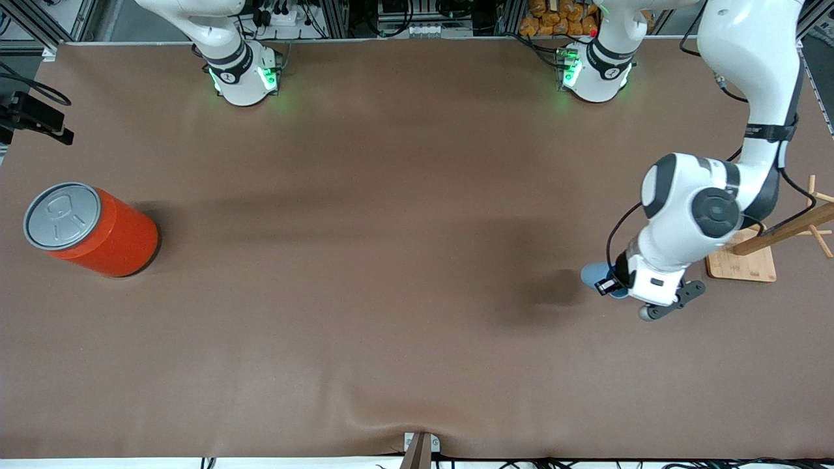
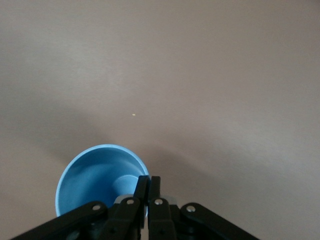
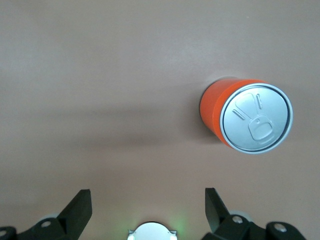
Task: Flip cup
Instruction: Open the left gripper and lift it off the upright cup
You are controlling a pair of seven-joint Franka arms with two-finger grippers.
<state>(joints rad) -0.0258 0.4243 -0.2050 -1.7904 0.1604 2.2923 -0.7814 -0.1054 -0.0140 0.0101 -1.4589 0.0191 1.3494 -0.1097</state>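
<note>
The light-blue cup (image 1: 594,274) is at the left arm's end of the table, mostly hidden by the left hand. In the left wrist view the cup (image 2: 92,180) shows its darker blue inside, mouth toward the camera. My left gripper (image 2: 149,182) is shut on the cup's rim, one finger inside and one outside. In the front view the left gripper (image 1: 618,285) is low over the table, holding the cup. I cannot tell whether the cup touches the table. My right gripper (image 3: 146,199) is open and empty, high over the table; it is at the left edge of the front view.
A large orange can with a grey lid (image 1: 98,231) stands at the right arm's end of the table and shows in the right wrist view (image 3: 245,116). A wooden stand on a square base (image 1: 743,262) is beside the left arm.
</note>
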